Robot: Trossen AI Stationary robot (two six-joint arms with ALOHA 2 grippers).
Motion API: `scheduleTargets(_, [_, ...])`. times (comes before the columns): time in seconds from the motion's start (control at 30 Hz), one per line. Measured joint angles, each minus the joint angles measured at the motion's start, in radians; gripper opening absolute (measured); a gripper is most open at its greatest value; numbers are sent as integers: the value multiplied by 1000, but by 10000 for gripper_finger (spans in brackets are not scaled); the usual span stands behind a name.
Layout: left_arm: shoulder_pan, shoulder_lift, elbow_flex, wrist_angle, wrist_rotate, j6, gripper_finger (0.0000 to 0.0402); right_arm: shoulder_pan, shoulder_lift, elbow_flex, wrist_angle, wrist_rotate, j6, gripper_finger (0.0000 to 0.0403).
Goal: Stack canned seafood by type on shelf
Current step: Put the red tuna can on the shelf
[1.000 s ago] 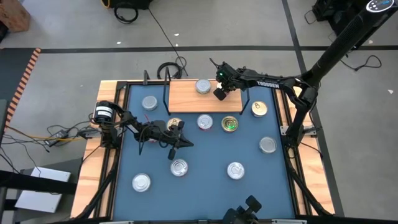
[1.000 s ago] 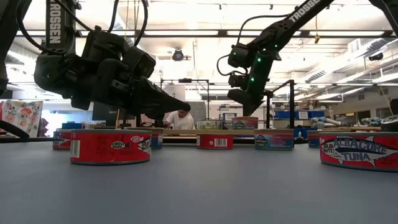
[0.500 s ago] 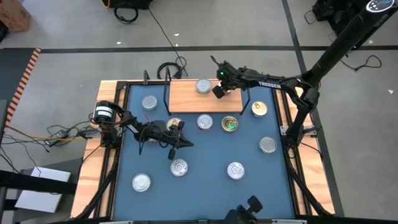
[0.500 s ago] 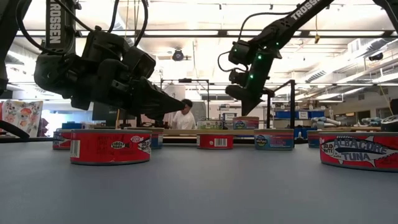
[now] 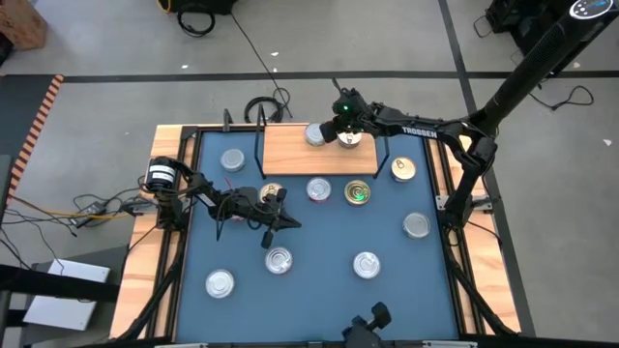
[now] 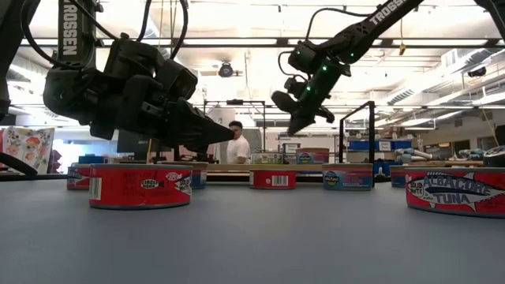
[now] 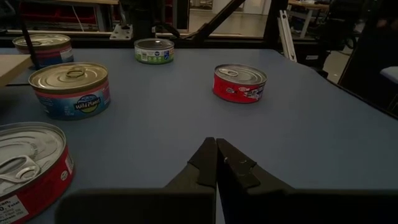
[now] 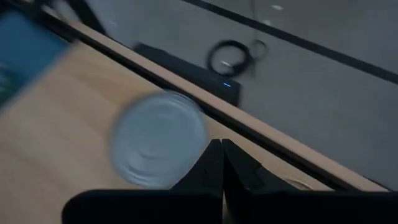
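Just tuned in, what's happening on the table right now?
The right gripper, shut and empty, hovers over the light wooden shelf board beside one of the two silver-topped tins on it. The left gripper, also shut and empty, hangs low above the blue table, where the other flat round tins lie scattered.

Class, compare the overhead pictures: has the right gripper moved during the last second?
Yes. The right gripper, shut, has swung toward the left tin on the shelf, away from the shelf's right wire upright.
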Motion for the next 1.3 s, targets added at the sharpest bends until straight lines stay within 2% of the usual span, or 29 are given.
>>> scheduleTargets(0.17, [0, 0, 0, 0, 21, 26, 5, 23, -2, 0, 114, -210, -101, 5])
scheduleTargets(0.37, [0, 0, 0, 0, 26, 31, 5, 90, -48, 1, 162, -466, -162, 6])
scheduleTargets(0.47, [0, 0, 0, 0, 5, 31, 5, 134, -90, 2, 121, -524, -208, 9])
scheduleTargets(0.53, [0, 0, 0, 0, 4, 31, 5, 174, -125, 2, 74, -472, -262, 8])
scheduleTargets(0.63, [0, 0, 0, 0, 4, 22, 5, 248, -179, -2, -19, -297, -376, 4])
scheduleTargets(0.73, [0, 0, 0, 0, 4, 5, 5, 309, -242, -74, -2, -186, -398, 4])
scheduleTargets(0.97, [0, -14, 0, -11, 4, 4, 5, 417, -425, -381, 296, -149, -304, 2])
scheduleTargets(1.13, [0, -54, 0, -52, 4, 5, 5, 520, -543, -575, 484, -1, -276, 2])
scheduleTargets(1.3, [0, -134, 0, -144, -2, 31, 5, 618, -611, -681, 566, 108, -274, 3])
